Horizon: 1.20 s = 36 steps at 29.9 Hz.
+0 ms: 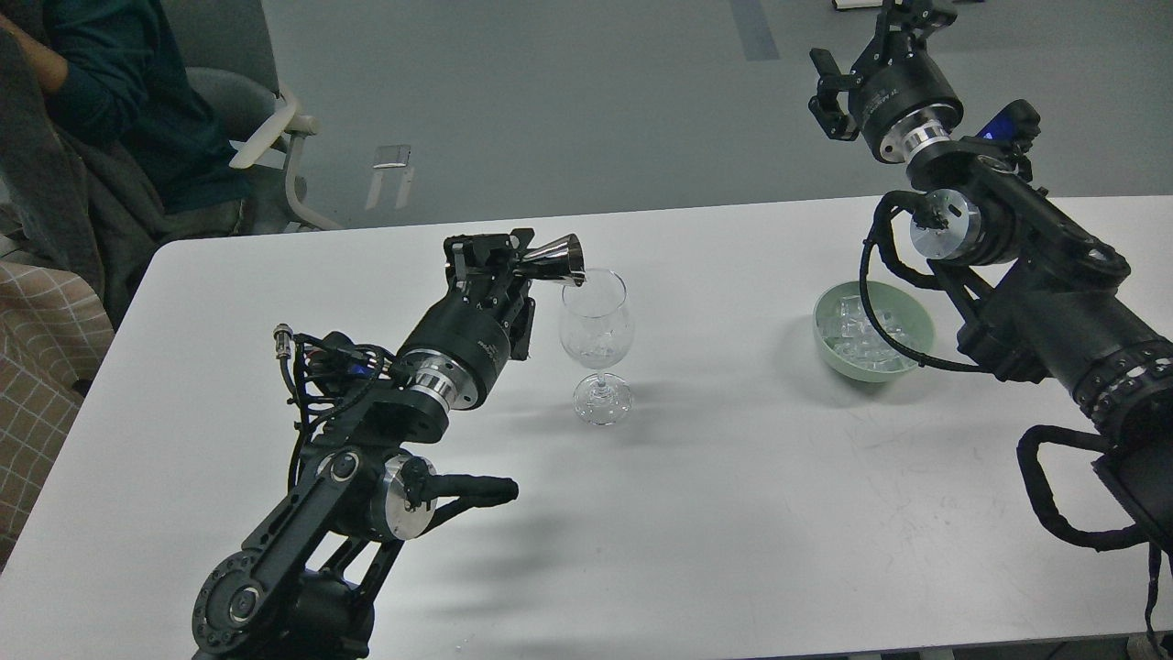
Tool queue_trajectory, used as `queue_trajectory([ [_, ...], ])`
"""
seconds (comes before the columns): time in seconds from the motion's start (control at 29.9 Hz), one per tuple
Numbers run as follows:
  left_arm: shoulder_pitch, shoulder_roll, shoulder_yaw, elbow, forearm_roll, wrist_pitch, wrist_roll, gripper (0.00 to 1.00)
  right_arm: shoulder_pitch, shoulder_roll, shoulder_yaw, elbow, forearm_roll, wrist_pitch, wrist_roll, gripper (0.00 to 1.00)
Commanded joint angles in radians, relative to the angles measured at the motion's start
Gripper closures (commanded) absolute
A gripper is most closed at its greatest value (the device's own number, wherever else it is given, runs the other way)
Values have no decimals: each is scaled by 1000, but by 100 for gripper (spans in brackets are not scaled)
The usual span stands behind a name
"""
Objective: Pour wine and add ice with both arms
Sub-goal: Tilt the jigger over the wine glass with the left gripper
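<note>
A clear wine glass [597, 321] stands upright near the middle of the white table [733, 477]. My left gripper [502, 258] is shut on a small silver metal measuring cup [557, 258]. It holds the cup tipped on its side, with the mouth at the glass's left rim. A pale green bowl [829, 353] at the right holds several clear ice cubes [857, 332]. My right gripper [857, 46] is raised high beyond the table's far edge, above and behind the bowl. It is open and empty.
A seated person in dark clothes [119, 92] and a chair [275, 137] are beyond the table's far left corner. A checked cloth [37, 348] lies at the left edge. My right arm's cable [871, 302] hangs over the bowl.
</note>
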Motion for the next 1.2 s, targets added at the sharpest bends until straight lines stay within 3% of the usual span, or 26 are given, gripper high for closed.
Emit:
queue_trajectory([
  [0.0,3,-1,1,0,60,-2,-2,100,0,0,0,0,0,0,0,0],
  [1.04,-20,10,74,-34,522,-3,-11,100,-5,0,0,0,0,0,0,0],
  [1.17,-17,-19,54,-51,470,0,27,100,-5,0,0,0,0,0,0,0],
])
